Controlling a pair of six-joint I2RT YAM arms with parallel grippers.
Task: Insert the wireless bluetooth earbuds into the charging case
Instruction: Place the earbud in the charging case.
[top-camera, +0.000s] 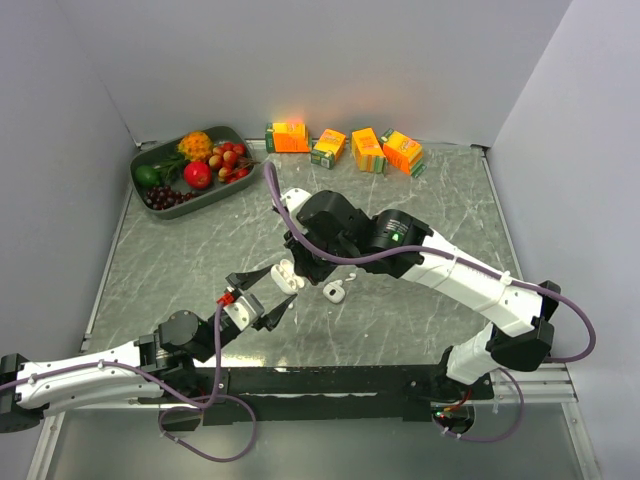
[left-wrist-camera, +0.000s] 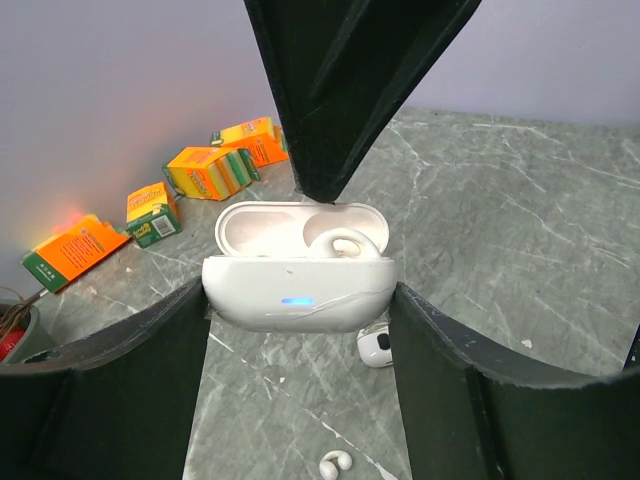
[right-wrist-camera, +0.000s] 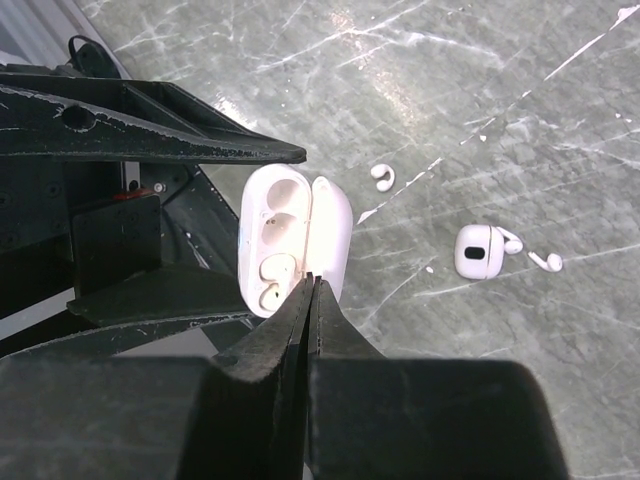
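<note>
My left gripper is shut on the open white charging case, one finger on each end, holding it above the table. One white earbud sits in a well of the case. A second earbud lies loose on the marble below, also visible in the right wrist view as a loose earbud. My right gripper is shut with nothing between its fingers, its tips just over the case near the seated earbud. From above, the right gripper meets the case.
A small closed white case with stemmed earbuds beside it lies on the table just right of the held case. Several orange juice cartons line the back wall. A grey tray of fruit stands at the back left.
</note>
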